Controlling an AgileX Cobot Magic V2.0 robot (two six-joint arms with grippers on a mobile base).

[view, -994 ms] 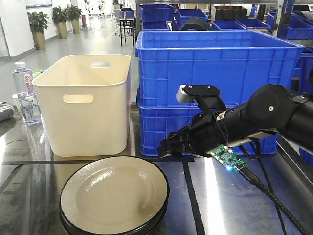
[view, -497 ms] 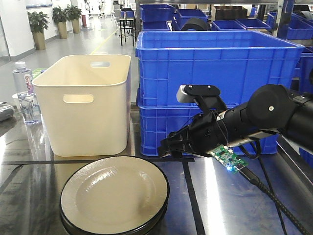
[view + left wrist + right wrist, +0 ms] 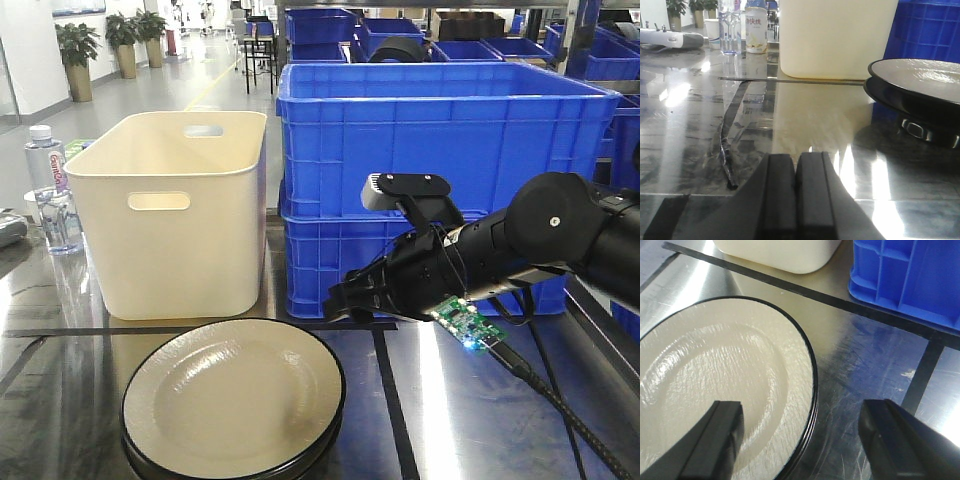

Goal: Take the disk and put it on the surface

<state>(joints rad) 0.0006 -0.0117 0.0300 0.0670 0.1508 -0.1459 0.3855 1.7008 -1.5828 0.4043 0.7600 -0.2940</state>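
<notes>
The right arm's fingers (image 3: 805,440) stand spread wide and hold nothing; in the right wrist view one dark pad (image 3: 715,442) hangs over the cream face of the disk (image 3: 725,390) while the other sits out over bare metal beyond the black rim, so the rim lies between them, which reads as a line-up for pinching the plate's near edge. From the front view the right gripper (image 3: 350,297) hovers above and just beside the disk's right rim, not touching it. The disk rests at the front of the tabletop (image 3: 470,420), and a second dark rim under it suggests a stack, so only the top plate should be taken. The left arm's fingers (image 3: 796,192) are pressed together, empty, low over the tabletop and well apart from the disk. Room for setting down looks best on the glossy metal to the right of the plate, past the black seam line (image 3: 920,375). Behind, the cream tub (image 3: 170,210) and blue crate (image 3: 440,150) close off the back, and the right arm's dangling cable (image 3: 545,390) crosses part of that free patch.
</notes>
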